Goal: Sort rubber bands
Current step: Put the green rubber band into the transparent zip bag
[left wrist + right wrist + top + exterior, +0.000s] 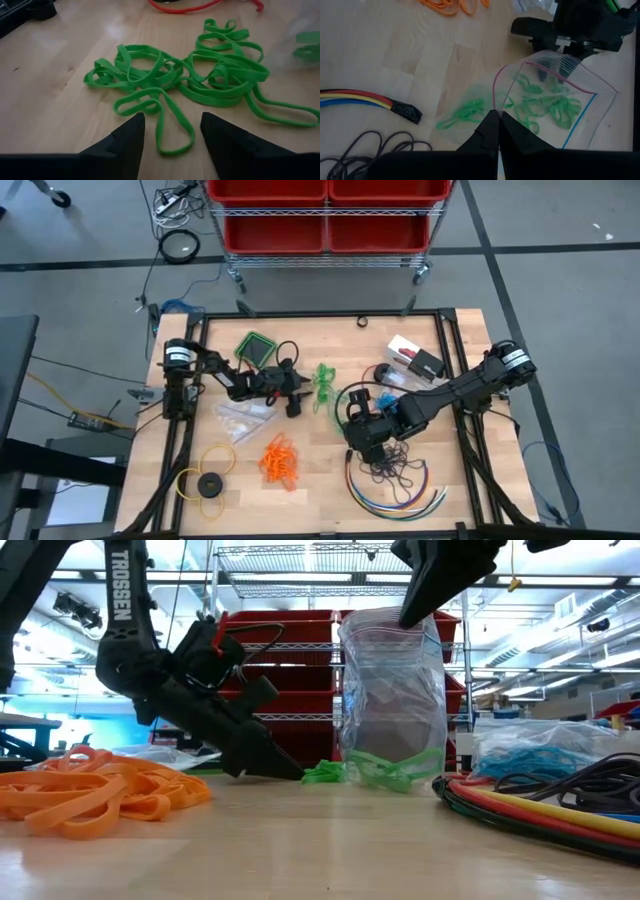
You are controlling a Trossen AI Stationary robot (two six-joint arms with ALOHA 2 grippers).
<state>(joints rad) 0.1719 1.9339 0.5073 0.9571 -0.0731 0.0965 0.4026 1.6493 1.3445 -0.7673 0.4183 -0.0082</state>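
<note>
At table centre, light, floppy green rubber bands [200, 80] lie tangled; left gripper [172, 132], fingers apart, should pinch one loop. Right gripper [496, 120] is clamped on the open plastic bag [580, 100].

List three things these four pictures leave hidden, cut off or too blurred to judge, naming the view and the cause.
1. Low view: the right hand pinching the clear bag is cut off by the top edge.
2. Left wrist view: the green bands run off the right edge; overlaps prevent a count.
3. Right wrist view: the dark bands are cut off by the bottom edge.
</note>
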